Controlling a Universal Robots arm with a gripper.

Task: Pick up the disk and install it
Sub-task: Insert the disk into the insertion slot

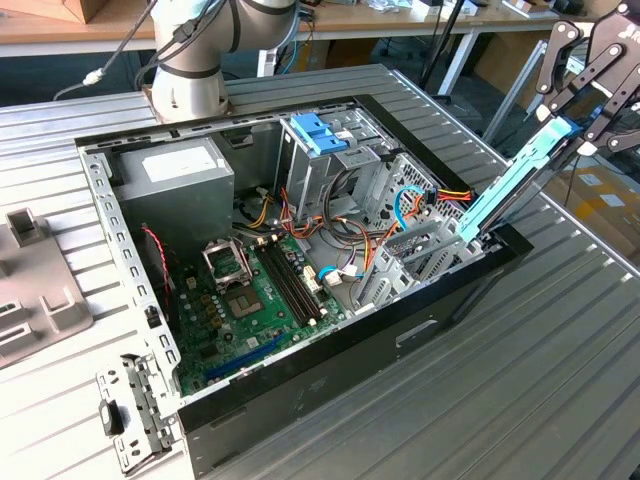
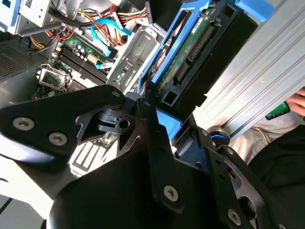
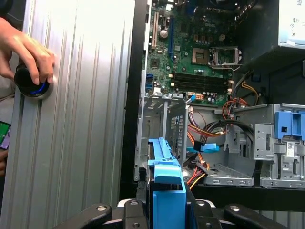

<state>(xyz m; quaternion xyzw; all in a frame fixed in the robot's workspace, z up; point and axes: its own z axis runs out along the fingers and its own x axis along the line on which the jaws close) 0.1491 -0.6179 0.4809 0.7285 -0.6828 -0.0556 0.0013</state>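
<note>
The disk (image 1: 510, 190), a flat drive framed by bright blue rails, hangs tilted at the exterior view's right. Its lower end is down at the edge of the open computer case (image 1: 300, 400), beside the grey metal drive cage (image 1: 420, 255). My gripper (image 1: 578, 128) is shut on the disk's upper end. In the second wrist view the disk (image 2: 190, 43) shows its green circuit board between blue rails, with a black finger (image 2: 147, 119) against it. In the first wrist view a blue rail (image 3: 167, 183) points toward the drive cage (image 3: 162, 124).
Inside the case are a motherboard (image 1: 250, 300), a grey power supply box (image 1: 170, 180), a blue bracket (image 1: 320, 130) and loose cables (image 1: 400, 205). A hand (image 3: 28, 50) rests on a round black knob (image 3: 31, 86) on the ribbed table. The arm's base (image 1: 190, 70) stands behind the case.
</note>
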